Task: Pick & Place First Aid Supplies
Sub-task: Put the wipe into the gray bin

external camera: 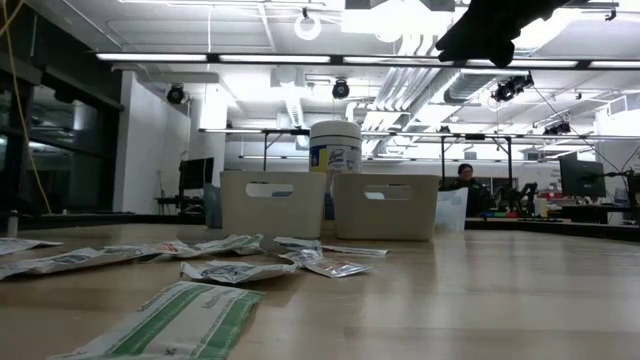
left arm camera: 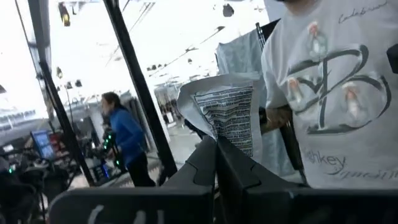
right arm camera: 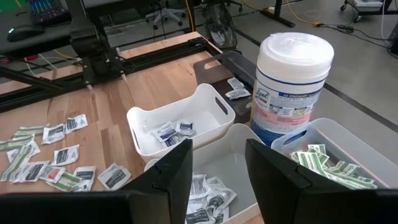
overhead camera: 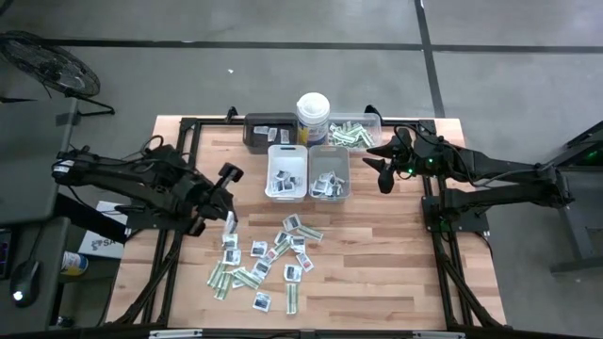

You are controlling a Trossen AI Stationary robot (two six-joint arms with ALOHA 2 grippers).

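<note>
Left gripper point(overhead camera: 229, 218), in the high view, pinches a white packet point(overhead camera: 230, 224) above the loose packets point(overhead camera: 273, 256) at the table's point(overhead camera: 396, 264) six o'clock; carrying to the white tray point(overhead camera: 287, 172) at twelve looks next. Left wrist view shows its fingers clamping the packet point(left arm camera: 227, 118). Right gripper point(right arm camera: 217, 165) hovers open over the trays, empty. Low view hides only the left gripper.

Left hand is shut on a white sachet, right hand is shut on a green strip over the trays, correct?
Not quite. The right hand is open and empty above the trays, as the right wrist view shows. The left hand is indeed shut on a white sachet.
</note>
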